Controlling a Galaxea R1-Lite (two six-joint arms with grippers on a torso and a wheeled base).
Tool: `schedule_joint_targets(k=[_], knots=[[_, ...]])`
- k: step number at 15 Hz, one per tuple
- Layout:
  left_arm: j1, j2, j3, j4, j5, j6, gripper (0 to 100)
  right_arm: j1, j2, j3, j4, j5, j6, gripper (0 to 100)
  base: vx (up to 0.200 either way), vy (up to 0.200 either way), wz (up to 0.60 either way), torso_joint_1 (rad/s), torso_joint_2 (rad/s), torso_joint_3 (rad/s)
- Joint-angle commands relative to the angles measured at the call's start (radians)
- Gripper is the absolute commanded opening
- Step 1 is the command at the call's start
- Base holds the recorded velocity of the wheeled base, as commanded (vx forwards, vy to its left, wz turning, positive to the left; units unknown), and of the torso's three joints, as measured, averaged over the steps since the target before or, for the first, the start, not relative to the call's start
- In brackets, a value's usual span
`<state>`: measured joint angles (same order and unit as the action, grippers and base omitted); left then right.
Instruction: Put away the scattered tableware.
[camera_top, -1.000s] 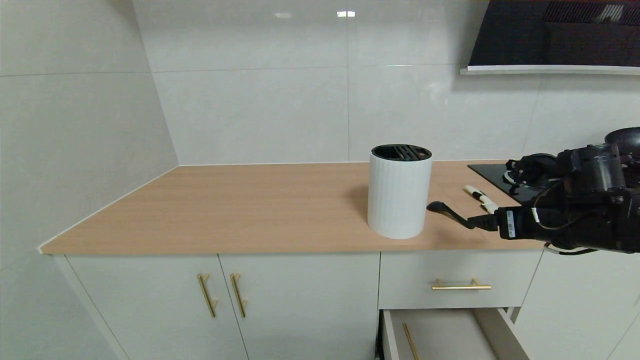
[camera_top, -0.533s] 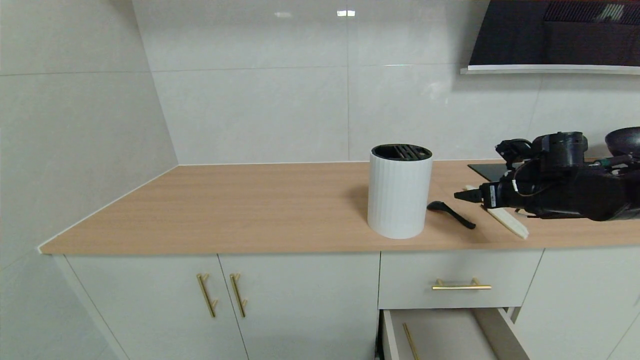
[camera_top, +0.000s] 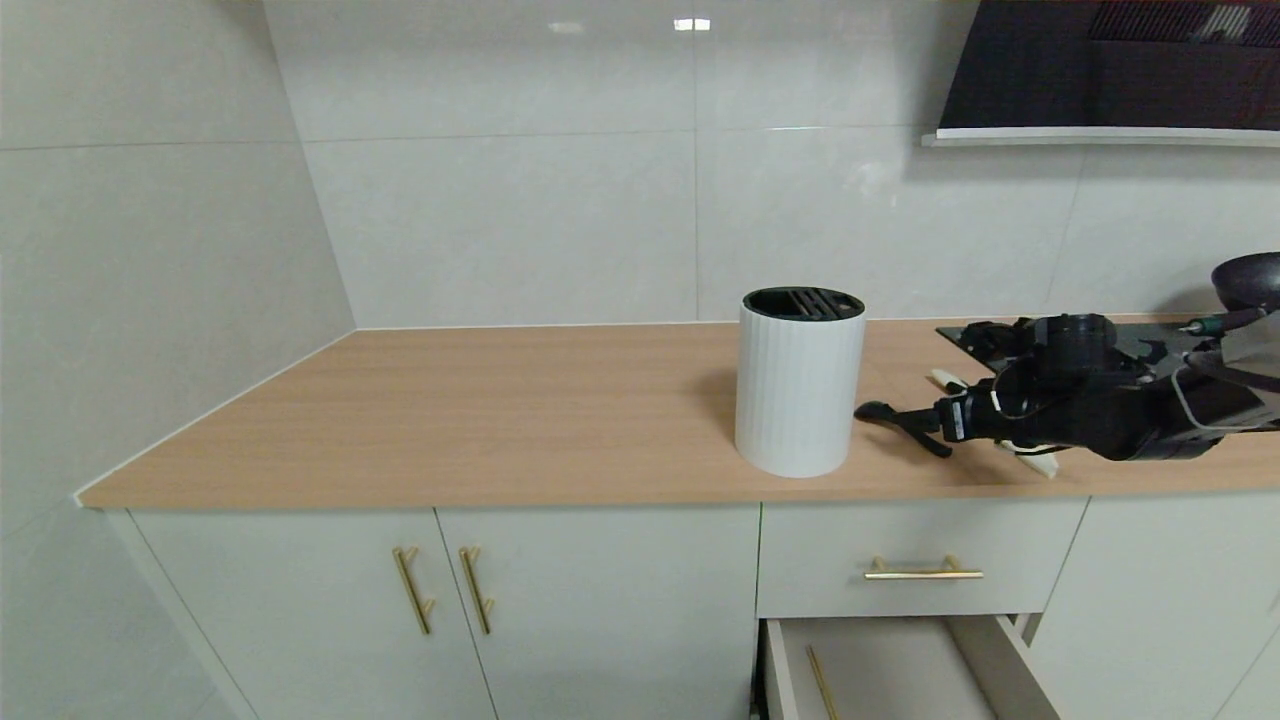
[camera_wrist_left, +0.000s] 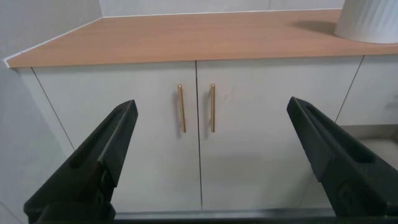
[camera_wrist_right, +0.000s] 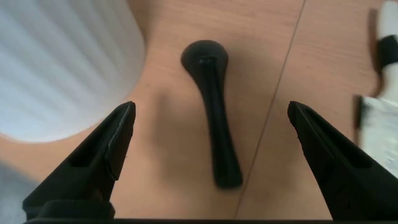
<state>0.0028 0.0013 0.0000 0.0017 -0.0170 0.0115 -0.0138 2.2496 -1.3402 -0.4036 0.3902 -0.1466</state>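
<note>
Spoon (camera_top: 900, 425), black, lies near the front edge of the surface (camera_top: 500, 420), just beside the white holder (camera_top: 800, 395). Right jaws are spread to either side of its handle. Risk: an off-centre pinch on the thin, low handle may skid it toward the edge.

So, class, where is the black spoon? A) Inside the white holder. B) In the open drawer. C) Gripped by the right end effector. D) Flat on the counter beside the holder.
D: the spoon lies on the counter by the holder, the right end effector open over it.
</note>
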Motion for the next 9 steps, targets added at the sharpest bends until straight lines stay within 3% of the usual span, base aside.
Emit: schedule_joint_targets(k=[1,9], knots=[[0.000,0.000,0.000,0.000,0.000,0.001,100,0.000,0.062,-0.005,-0.015,-0.001,-0.001,100,0.000,0.000,0.00,0.000,0.00,0.000],[0.000,0.000,0.000,0.000,0.000,0.001,100,0.000,0.120,-0.048,-0.041,-0.010,0.005,100,0.000,0.000,0.00,0.000,0.00,0.000]])
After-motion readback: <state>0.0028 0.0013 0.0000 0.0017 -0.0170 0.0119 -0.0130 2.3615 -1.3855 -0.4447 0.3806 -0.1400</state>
